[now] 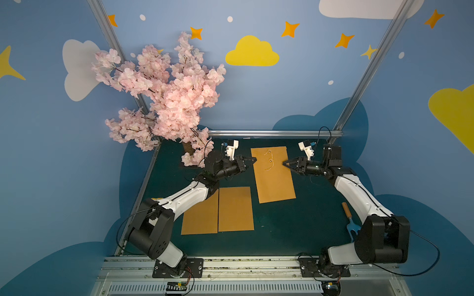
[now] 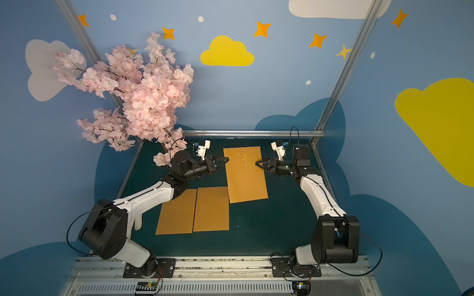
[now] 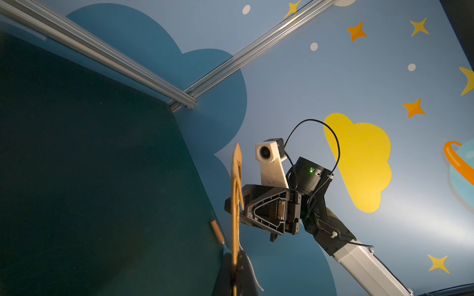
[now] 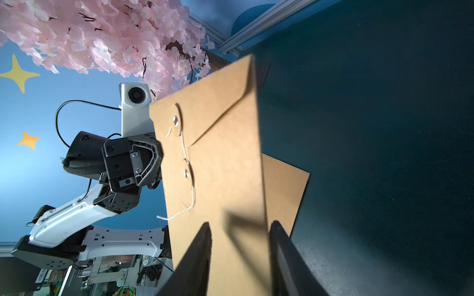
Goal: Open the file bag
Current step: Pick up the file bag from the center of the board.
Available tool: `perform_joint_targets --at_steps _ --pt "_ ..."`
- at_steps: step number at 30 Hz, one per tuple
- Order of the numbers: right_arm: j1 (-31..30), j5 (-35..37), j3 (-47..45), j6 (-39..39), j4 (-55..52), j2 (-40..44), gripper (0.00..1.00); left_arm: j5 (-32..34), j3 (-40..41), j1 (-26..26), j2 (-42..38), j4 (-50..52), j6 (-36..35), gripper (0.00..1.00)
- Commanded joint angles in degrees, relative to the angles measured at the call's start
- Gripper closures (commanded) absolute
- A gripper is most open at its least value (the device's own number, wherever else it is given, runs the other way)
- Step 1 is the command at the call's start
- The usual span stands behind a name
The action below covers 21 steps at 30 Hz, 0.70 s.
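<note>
Above the table [image 1: 307, 225], left hand [image 1: 253, 160] clamps the flap-shut file bag [image 1: 274, 179]; right hand [image 1: 284, 163] straddles it, seemingly ajar.

file bag [image 1: 274, 179] centre, two folders [image 1: 235, 208] before-left of it, tree [image 1: 164, 97] behind left, fork [image 1: 347, 217] right

Both top views are lit softly and evenly from above, and glare is mild. The dark bench [image 1: 307, 230] swallows light, so shadows on it are faint. Wide-angle distortion splays the frame posts [image 1: 372, 64] outward toward the corners. In the left wrist view a pale glare washes the wall [image 3: 436, 217], and the file bag [image 3: 234, 205], edge-on near the lens, is blurred. In the right wrist view the right end effector [image 4: 240, 223] has dark, unfocused fingers [image 4: 197, 261] that throw a soft shadow on the file bag. The blossoms [image 4: 102, 33] look slightly overexposed.
</note>
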State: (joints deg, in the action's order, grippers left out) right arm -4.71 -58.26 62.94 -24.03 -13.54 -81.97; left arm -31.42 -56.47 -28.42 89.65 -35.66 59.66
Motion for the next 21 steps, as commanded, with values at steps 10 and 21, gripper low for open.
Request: perform_joint_targets --at_steps 10,21 --pt "-0.4 -5.5 0.3 -0.4 2.9 3.3 0.85 -3.7 -3.2 0.1 3.7 -8.0 3.8 0.88" --pt "-0.5 -7.2 0.5 -1.8 5.8 3.9 0.92 -6.2 -4.5 -0.1 4.3 -8.4 4.2 0.67"
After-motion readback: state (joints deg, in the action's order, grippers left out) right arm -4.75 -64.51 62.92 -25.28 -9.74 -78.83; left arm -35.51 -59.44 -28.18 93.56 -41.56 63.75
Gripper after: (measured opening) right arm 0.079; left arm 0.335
